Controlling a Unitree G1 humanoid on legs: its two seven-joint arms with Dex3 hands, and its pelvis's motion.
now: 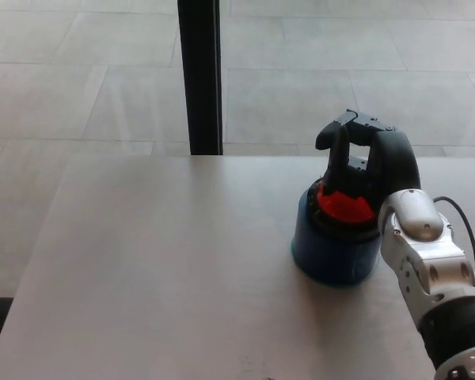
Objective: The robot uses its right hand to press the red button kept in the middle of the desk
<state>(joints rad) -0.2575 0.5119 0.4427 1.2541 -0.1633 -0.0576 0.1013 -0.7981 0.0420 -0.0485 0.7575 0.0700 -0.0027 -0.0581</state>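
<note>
A bare desk stretches rightward to the red button on its blue base. The right hand sits on top, fingers curled loosely and grasping nothing, likely to bear straight down.

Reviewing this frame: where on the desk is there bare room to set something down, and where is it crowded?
The desk is bare across its whole left and centre, from the far edge by the black post to the near edge. The crowded part is right of centre: the blue-based red button with the right hand over it, forearm filling the near right corner.
</note>
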